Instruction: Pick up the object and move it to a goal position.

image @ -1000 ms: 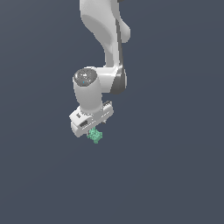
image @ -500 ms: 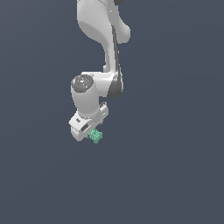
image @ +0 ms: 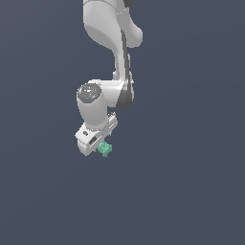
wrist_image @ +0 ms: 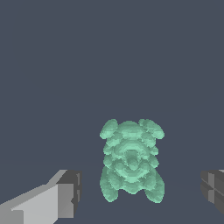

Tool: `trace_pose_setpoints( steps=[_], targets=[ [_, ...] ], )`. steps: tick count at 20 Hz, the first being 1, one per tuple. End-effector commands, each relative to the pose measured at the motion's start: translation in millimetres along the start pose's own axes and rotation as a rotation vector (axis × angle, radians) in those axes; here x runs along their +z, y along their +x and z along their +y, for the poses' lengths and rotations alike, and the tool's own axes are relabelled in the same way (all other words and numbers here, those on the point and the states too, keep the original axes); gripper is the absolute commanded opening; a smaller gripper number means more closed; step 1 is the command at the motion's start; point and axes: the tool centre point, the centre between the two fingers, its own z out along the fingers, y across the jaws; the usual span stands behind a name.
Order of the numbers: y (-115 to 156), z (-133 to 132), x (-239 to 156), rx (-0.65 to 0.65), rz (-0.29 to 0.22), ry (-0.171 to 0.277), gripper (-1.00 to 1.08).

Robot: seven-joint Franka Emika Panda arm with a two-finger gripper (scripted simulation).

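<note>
The object [image: 105, 149] is a tiny teal-green knobbly lump just under the white gripper's end in the exterior view. In the wrist view the object [wrist_image: 131, 160] fills the middle, between the two grey-tipped fingers [wrist_image: 65, 192], with a clear gap on each side. The gripper [wrist_image: 140, 189] is open and straddles the lump without touching it. In the exterior view the gripper [image: 95, 141] hangs from the white arm, tilted, and its fingertips are mostly hidden behind the hand.
A plain dark grey-blue surface [image: 191, 182] fills both views. No other object, container or edge shows.
The arm has come down and slightly toward the exterior view's left, bringing the gripper closer over the lump. The lump has not moved.
</note>
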Motion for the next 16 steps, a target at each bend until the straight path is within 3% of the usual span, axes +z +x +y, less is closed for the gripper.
trace_pose_setpoints(
  steps=[1, 15, 16],
  targets=[
    [0, 0, 3, -0.001, 0.0, 0.0, 1.0],
    [0, 0, 50, -0.005, 0.0, 0.0, 1.0],
    [0, 0, 50, -0.005, 0.0, 0.0, -1.0]
  ],
)
